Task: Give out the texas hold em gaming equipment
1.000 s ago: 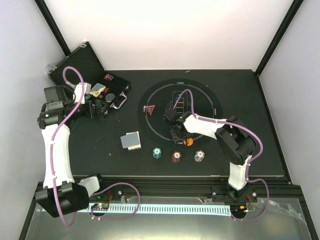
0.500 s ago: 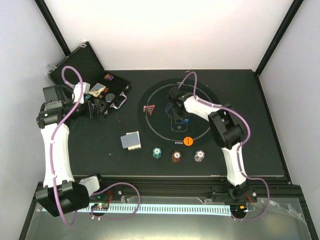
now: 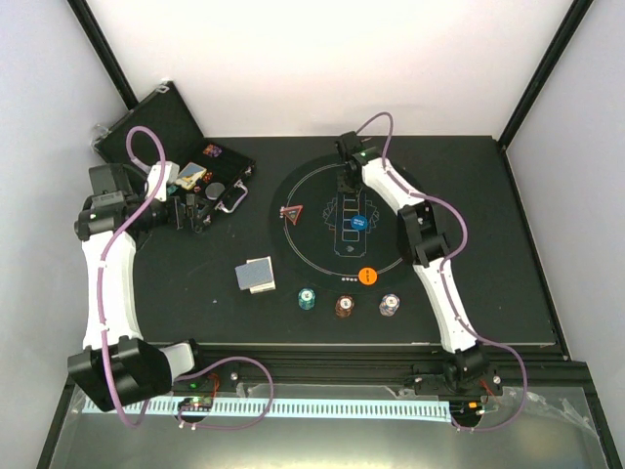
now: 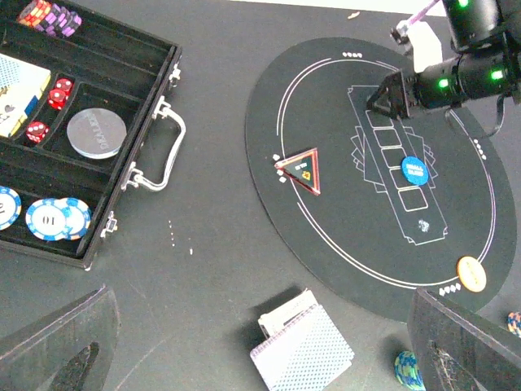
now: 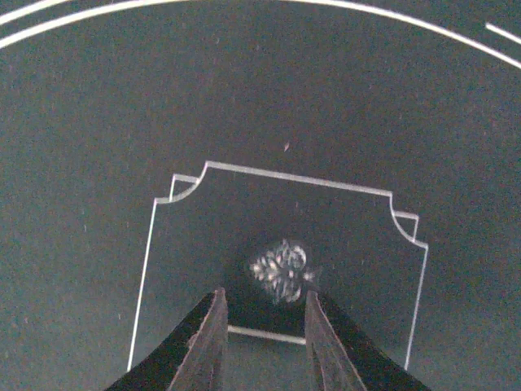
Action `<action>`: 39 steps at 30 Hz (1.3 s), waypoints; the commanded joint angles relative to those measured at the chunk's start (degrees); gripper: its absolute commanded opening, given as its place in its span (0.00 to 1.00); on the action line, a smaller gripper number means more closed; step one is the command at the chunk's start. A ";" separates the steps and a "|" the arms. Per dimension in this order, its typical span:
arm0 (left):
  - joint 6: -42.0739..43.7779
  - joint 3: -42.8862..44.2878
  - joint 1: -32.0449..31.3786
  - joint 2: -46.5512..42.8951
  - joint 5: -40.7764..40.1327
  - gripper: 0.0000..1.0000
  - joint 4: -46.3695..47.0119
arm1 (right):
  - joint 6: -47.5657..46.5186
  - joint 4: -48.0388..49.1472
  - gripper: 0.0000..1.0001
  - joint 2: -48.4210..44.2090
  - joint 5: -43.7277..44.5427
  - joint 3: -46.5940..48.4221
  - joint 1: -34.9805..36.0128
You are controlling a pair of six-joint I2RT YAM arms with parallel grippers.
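On the round black mat point(image 3: 312, 249) lie a red triangle marker point(image 3: 292, 213), a blue disc point(image 3: 358, 222) and an orange disc point(image 3: 367, 277). In front of the mat stand a teal chip point(image 3: 307, 297), a brown-red chip point(image 3: 344, 306) and a white-grey chip point(image 3: 390, 305). A stack of grey-blue-backed cards point(image 3: 257, 275) lies to their left. My right gripper point(image 3: 347, 184) hovers low over the mat's far part, beyond the blue disc. Its jaws point(image 5: 264, 295) stand narrowly open with nothing between them. My left gripper point(image 3: 190, 213) is wide open and empty beside the case, and the cards point(image 4: 301, 350) show between its fingers.
The black foam-lined case point(image 4: 89, 244) lies open at the back left, holding chips, red dice and a grey disc. Its handle point(image 4: 155, 155) points toward the mat. The right arm reaches along the mat's right side. Light walls close the table at the back and sides.
My right gripper has drawn back from the orange disc at the mat's near edge and gone to the mat's far side, its jaws narrowing. The blue disc has come into view. The left arm barely moved.
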 commanded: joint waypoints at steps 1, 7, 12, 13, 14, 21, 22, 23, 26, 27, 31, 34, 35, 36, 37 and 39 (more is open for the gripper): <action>1.55 2.16 0.46 1.09 0.60 0.99 -1.01 | -1.88 -4.46 0.34 0.76 -3.06 6.88 -0.67; 1.76 3.69 0.52 1.65 0.56 0.99 -1.47 | -1.77 5.38 0.65 -17.92 -4.58 -18.18 0.28; 2.02 3.76 0.60 1.40 1.00 0.99 -1.87 | -0.33 11.87 0.70 -30.29 -5.63 -38.50 2.15; 2.03 3.84 0.64 1.30 1.01 0.99 -1.89 | 0.05 12.97 0.70 -32.07 -5.78 -42.01 2.87; 2.03 3.83 0.70 1.24 1.17 0.99 -1.90 | 0.51 13.72 0.69 -33.23 -5.63 -44.70 3.68; 1.26 4.71 0.81 0.60 2.00 0.99 -1.72 | 4.07 17.75 0.57 -35.44 -5.21 -55.90 6.67; 1.12 4.86 0.81 0.53 2.09 0.99 -1.72 | 4.31 17.94 0.55 -35.29 -5.19 -56.27 6.67; 1.07 4.93 0.81 0.46 2.24 0.99 -1.66 | 4.36 17.95 0.53 -34.98 -5.05 -56.28 6.67; 0.98 5.19 0.82 0.45 2.21 0.99 -1.61 | 4.37 17.43 0.44 -33.55 -3.87 -54.93 6.67; 0.91 5.38 0.81 0.46 2.17 0.99 -1.71 | 4.37 17.14 0.41 -32.91 -3.46 -54.20 6.67; 0.89 5.75 0.81 0.29 1.93 0.99 -1.98 | 3.97 15.93 0.33 -29.69 -0.95 -50.36 6.53; 0.76 5.79 0.86 0.20 1.76 0.99 -1.92 | 3.46 15.13 0.27 -26.87 0.87 -46.56 6.05; 0.65 5.87 0.82 0.24 1.67 0.99 -1.90 | 3.41 14.60 0.25 -25.81 1.29 -44.59 5.65; 0.63 5.92 0.81 0.31 1.63 0.99 -1.89 | 3.36 14.24 0.23 -24.74 1.69 -42.99 5.24; 0.55 6.00 0.81 0.44 1.61 0.99 -1.90 | 3.28 13.86 0.20 -23.72 2.08 -41.47 4.84; 0.54 6.01 0.83 0.54 1.68 0.99 -1.85 | 2.87 12.90 0.18 -20.94 3.12 -37.98 3.91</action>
